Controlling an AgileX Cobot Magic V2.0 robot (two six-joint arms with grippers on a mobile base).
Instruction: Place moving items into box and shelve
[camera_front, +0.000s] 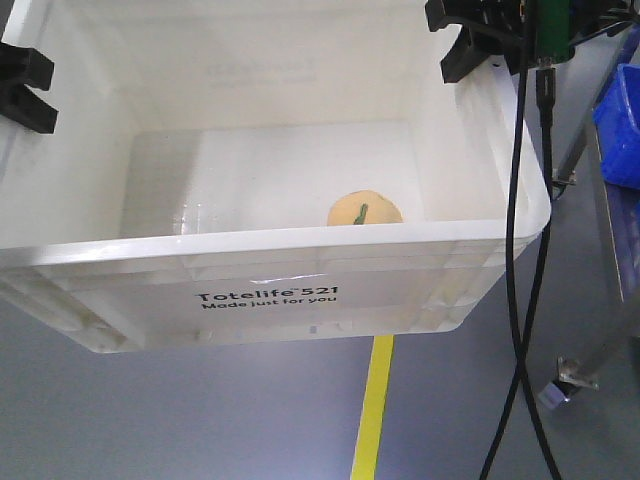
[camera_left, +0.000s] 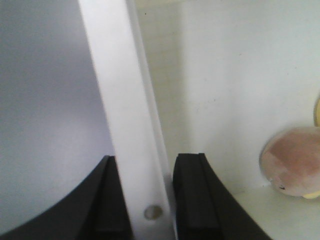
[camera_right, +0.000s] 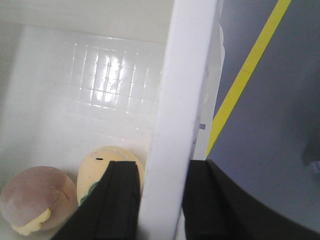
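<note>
**Desk:** What stood nearest in the front view?

**Photographer:** The printed wall of the white box (camera_front: 300, 262), across the lower middle of the frame. Nothing showed beneath it but grey floor and a yellow floor line (camera_front: 373, 410), so it appeared to be held aloft.

**Desk:** And the moving items?

**Photographer:** Both lay inside, on the box's bottom. The yellow-orange ball (camera_front: 365, 210) sat right of centre, and the pinkish ball (camera_right: 35, 197) lay just beside it, at lower left of the right wrist view.

**Desk:** The jaws?

**Photographer:** The left gripper (camera_front: 20, 85), at upper left, and the right gripper (camera_front: 470, 45), at upper right, each had their jaws clenched astride a side wall of the box. A blue bin (camera_front: 620, 130) showed beyond, at the right edge.

**Desk:** Which step?

**Photographer:** Packing looked finished and shelving was in hand. The next move would call for a level carry, both arms moving together, onto a shelf that no frame showed.
</note>
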